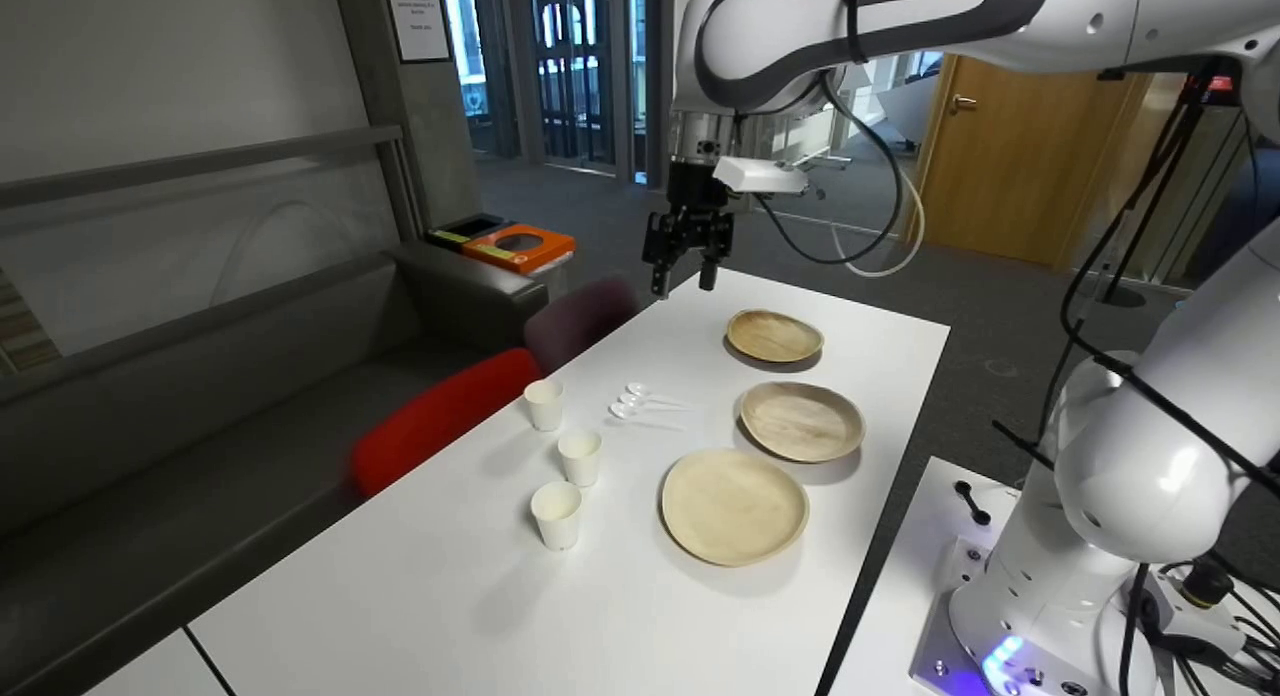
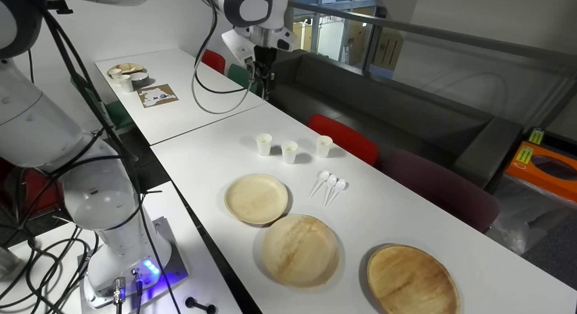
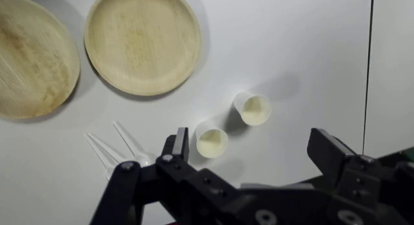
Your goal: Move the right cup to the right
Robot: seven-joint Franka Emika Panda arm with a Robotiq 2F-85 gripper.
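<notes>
- White table [image 1: 420, 596]: hours here are off an exterior view, 12 at the top, right cup [image 1: 544, 406] as the hub. Its edge is close at 10, so a clumsy nudge could tip the cup off.
- Arm [image 1: 940, 26]: mounted at 4, so I reckon its own right runs toward 2.
- Red chair [image 1: 440, 421]: backrest at 9, just past the edge; could get clipped if I come in low and wide.
- Tan plates [image 1: 735, 506]: three, from 2 round to 4, well apart from the cup. Only a big overshoot gets there.
- Gripper [image 3: 248, 134]: fingers wide apart, nothing held, up above the table. It blocks a good bit of the wrist view, and I can't make out my cup in there, so lining up blind is my main worry.
- That right cup: upright, chair side. It's my read of the sentence; all three look alike, so grabbing the wrong one is easy. Looks thin too, might crumple if I squeeze hard.
- Other two cups [image 1: 580, 461]: at 5 and 6, the 5 one near enough for a spread finger to knock.
- Spoons [image 1: 632, 400]: three at 3, in the way if my slide drifts off 2.
</notes>
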